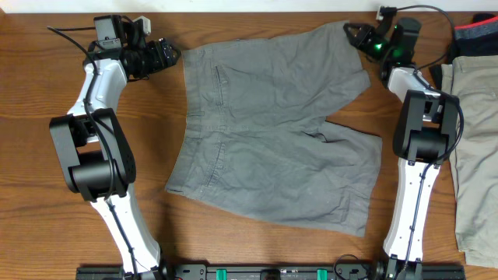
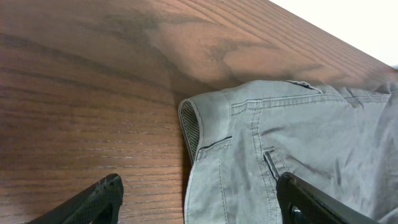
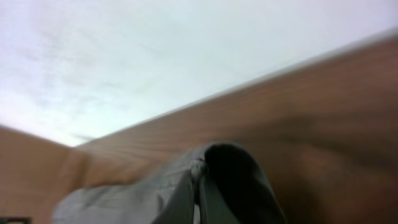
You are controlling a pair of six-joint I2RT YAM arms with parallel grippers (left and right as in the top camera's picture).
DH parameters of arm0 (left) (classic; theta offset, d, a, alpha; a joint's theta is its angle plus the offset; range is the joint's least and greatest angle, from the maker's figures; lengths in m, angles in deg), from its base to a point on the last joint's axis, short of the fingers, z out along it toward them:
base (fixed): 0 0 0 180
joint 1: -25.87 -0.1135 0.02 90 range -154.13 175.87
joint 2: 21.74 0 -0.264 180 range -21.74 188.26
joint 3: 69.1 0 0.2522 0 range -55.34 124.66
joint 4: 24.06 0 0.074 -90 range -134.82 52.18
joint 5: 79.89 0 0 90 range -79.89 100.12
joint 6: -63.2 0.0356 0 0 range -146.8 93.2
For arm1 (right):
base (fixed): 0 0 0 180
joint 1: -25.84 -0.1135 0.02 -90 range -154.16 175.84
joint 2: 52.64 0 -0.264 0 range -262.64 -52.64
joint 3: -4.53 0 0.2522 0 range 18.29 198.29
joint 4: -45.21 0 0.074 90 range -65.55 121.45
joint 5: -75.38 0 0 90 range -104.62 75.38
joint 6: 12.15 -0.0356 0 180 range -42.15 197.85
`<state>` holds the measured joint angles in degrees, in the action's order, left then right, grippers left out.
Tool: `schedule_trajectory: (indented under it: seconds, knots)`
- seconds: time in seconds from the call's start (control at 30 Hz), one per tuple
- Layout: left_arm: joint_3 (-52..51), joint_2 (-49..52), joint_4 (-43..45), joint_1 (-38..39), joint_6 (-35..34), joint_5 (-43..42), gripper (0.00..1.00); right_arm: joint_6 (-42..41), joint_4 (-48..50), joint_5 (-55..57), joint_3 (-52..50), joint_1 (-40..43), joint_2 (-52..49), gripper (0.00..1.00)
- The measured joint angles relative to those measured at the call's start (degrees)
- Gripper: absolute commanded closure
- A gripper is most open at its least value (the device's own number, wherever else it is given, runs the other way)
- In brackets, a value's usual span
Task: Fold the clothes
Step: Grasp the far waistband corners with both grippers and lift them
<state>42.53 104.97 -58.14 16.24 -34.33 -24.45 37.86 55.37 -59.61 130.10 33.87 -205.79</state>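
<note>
The wooden tabletop (image 1: 257, 249) carries grey shorts (image 1: 272, 124) spread flat at its middle, with khaki trousers (image 1: 476, 140) at the right edge. The right tool (image 1: 356, 35) is pressed together, pinching the shorts' far leg corner. The left tool (image 1: 171, 54) stands spread at the waistband corner.

I count three garments: one pair of shorts (image 1: 272, 132), one pair of trousers (image 1: 476, 148), and one dark garment (image 1: 476, 35). I have two claws, my left claw (image 1: 176, 56) and my right claw (image 1: 350, 31). One desk (image 1: 31, 194).
</note>
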Motion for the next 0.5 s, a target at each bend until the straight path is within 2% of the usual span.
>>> schedule_trajectory:
  seconds: [0.17, 0.5]
  knots:
    - [0.00, 0.00, 1.86, 0.00, 0.00, 0.00, 0.20, -4.76, 4.33, -5.64, 0.00, 0.70, 0.09, 0.99]
    - [0.02, 1.86, 7.04, 0.17, -0.66, -0.22, 0.20, -7.13, -2.21, -12.96, -0.02, 0.85, 3.80, 0.99]
